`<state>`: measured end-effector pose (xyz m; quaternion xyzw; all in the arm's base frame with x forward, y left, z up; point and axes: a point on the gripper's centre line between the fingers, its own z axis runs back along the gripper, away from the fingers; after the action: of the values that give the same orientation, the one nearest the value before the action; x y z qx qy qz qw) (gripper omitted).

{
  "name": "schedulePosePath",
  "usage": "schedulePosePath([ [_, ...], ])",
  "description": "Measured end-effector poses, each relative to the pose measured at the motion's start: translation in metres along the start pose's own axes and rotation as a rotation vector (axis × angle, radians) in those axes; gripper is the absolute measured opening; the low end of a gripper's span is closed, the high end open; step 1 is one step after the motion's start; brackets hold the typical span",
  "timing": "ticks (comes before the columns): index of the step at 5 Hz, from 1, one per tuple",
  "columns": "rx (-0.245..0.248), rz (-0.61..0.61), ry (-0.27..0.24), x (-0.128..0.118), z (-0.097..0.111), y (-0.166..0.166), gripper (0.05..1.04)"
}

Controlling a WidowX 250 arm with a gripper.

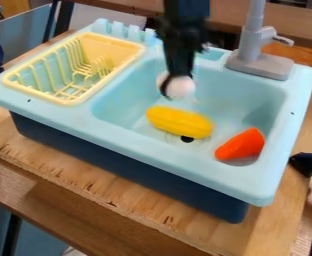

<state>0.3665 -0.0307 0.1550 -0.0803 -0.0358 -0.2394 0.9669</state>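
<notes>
In the camera view, I hang down from the top edge over the basin (242,100) of the toy sink (185,167), and my end effector (172,90) appears clamped on a pale round thing (181,87). One dark finger runs down along its left edge as the view shows it, with the pale bulk beside it; how deep my hold goes, I cannot tell. Below me and nearer the camera lies the yellow ridged piece (180,122), on its side by the dark drain hole (187,139), and to the right of that the orange tapered piece (241,145) rests near the basin's corner. The yellow dish rack (35,94) sits at the left, the grey faucet (260,50) stands at the back right, and the whole sink stands on the wooden surface (72,175). To hold a round thing like this well, I judge that I need steady, even pressure across its middle, since a grip high on the curve could let it squeeze out and roll. Any travel wants to be smooth and level, with enough height to clear the basin's walls and the rack's rim, and well away from the faucet. Low down, the yellow piece is what I would most likely bump.
</notes>
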Motion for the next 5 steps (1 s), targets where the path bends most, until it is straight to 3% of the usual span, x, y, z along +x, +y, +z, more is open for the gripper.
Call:
schedulePosePath([
  [1, -0.002, 0.006, 0.0, 0.01, -0.009, -0.004, 0.049],
  [2, 0.0, 0.069, -0.004, 0.023, -0.02, 0.013, 0.049],
  [3, 0.015, 0.1, -0.031, 0.036, -0.015, 0.025, 0.049],
  [5, 0.059, 0.145, 0.011, 0.035, -0.023, 0.042, 0.049],
])
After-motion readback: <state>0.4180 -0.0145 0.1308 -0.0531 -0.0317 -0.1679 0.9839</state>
